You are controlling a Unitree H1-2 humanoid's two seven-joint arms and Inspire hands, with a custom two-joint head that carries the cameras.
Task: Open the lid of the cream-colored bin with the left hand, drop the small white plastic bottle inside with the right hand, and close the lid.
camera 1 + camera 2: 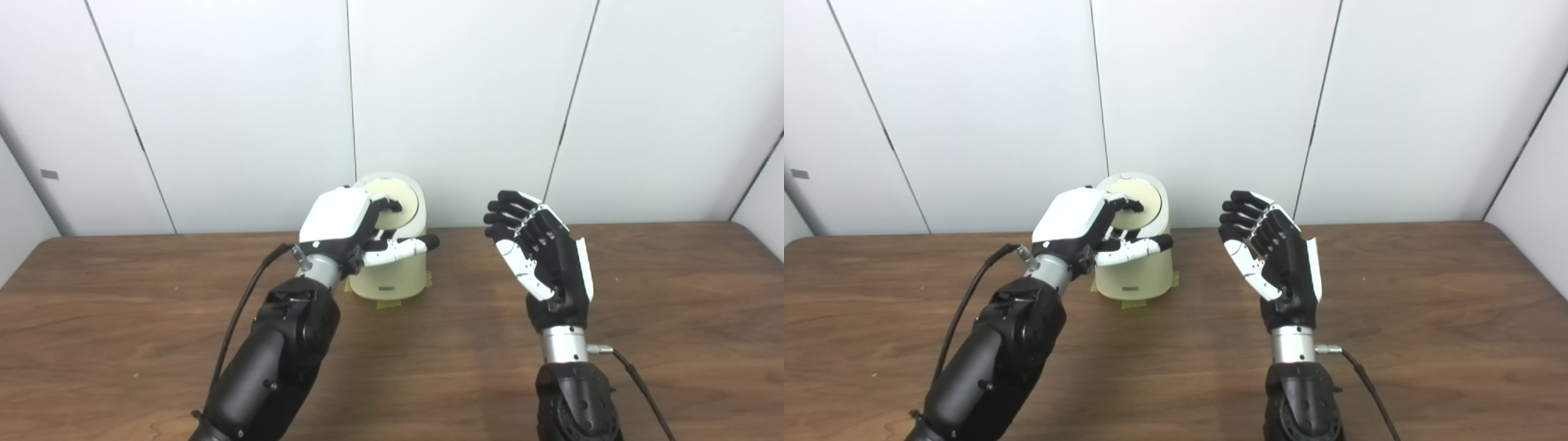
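cream bin [395, 275] stands on the wooden table [661, 294], near the far edge, just in front of the white wall panels [465, 104]. yellowish tape shows at its base. lid [401, 199] is shut, its round outer face turned toward the cameras.

left hand [352, 229] is at the bin's top left. its fingers [386, 203] are curled over the closed lid and touch its face; thumb [404, 246] lies across the front of the bin just below the rim. whether lid edge is actually pinched between fingers and thumb: cannot tell.

right hand [1274, 251] is held above the table to the right of the bin, well apart from it, palm turned toward the bin, fingers [1240, 214] apart and slightly bent, nothing in them.

bottle: not visible in either view. inside of the bin is hidden by the closed lid.
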